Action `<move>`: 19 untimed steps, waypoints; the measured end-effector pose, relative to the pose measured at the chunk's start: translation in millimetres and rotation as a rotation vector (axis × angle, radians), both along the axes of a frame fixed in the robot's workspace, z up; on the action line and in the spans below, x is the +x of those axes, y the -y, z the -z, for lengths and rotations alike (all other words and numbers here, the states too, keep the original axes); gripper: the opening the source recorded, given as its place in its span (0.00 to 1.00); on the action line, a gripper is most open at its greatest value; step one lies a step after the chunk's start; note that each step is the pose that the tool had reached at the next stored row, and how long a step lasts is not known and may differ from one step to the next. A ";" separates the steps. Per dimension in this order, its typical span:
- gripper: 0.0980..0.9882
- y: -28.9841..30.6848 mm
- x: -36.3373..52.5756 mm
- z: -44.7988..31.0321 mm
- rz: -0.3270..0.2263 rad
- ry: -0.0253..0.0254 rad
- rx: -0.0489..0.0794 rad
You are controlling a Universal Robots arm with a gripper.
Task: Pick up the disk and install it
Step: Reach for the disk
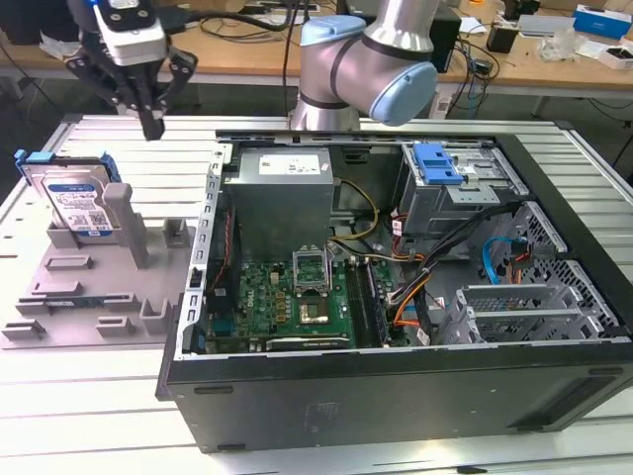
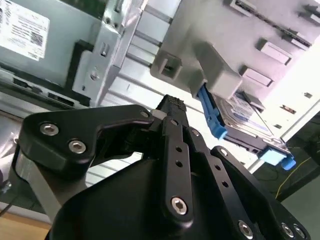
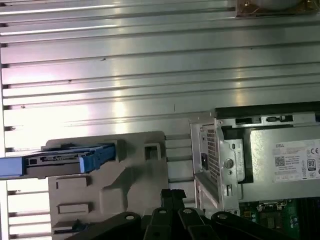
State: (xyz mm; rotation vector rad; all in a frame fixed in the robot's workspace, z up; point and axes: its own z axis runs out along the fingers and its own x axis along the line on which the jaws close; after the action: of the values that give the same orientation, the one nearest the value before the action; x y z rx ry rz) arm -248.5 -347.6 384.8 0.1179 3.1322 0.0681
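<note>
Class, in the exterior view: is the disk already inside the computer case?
No, the disk leans on the grey fixture, outside the computer case.

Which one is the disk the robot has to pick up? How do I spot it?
Find the big open computer case, then look to the exterior view's left at the grey plastic fixture beside it. The disk stands propped at its far corner. It is the flat silver slab with a blue-and-white label and blue bracket, unlike the grey posts.
</note>
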 end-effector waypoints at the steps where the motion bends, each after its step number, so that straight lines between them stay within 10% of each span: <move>1: 0.01 -4.0 -10.6 0.6 0.000 -0.0014 0.000; 12: 0.01 -21.1 -70.3 4.2 0.000 -0.0207 0.000; 19: 0.01 -22.1 -73.9 4.4 0.000 -0.0296 0.000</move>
State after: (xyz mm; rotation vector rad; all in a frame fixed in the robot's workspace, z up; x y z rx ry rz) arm -322.3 -325.5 380.4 0.1200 3.1618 0.0670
